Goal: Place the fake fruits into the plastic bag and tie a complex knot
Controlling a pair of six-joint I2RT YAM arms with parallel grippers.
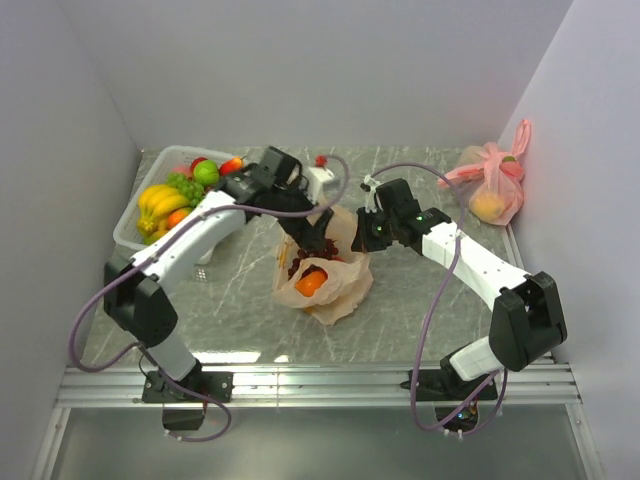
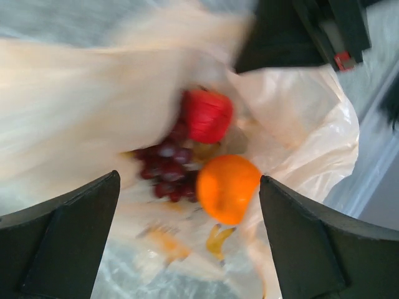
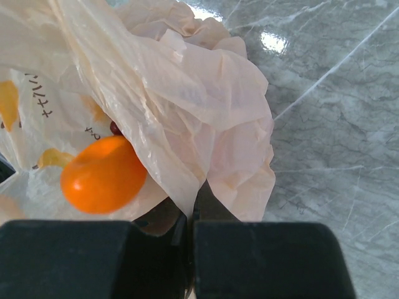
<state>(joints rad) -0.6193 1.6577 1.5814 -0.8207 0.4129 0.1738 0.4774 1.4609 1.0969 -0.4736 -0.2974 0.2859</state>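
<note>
Jaws of the left gripper (image 1: pixel 311 246) are held wide apart w/ nothing gripped, while those of the right gripper (image 1: pixel 366 238) are pressed closed on a fold of the bag (image 1: pixel 335 292). From the top cam, the peach-coloured bag is seen lying crumpled near the middle of the table (image 1: pixel 410 320); the left gripper is poised over its open top and the right gripper is set at its right edge. An orange (image 1: pixel 311 283) and dark grapes (image 1: pixel 298 263) are seen inside. More fruit, incl. bananas (image 1: pixel 160 200) and a green apple (image 1: pixel 207 172), is heaped in a clear tub (image 1: pixel 124 233) at far left, well apart from the bag; a tied pink bag (image 1: pixel 497 185) is seen at far right. From the left wrist cam, both fingers (image 2: pixel 68 243) are shown spread either side of the bag's mouth, touching nothing; the orange, the grapes and a red fruit (image 2: pixel 207 115) are lodged together in the bag, and the plastic at upper left is blurred. From the right wrist cam, the closed fingers are shown w/ a pleat of the bag pinched in the seam btwn them; the orange is seen just left of the pleat, partly under a flap of plastic, and grey marbled table is seen to the right.
</note>
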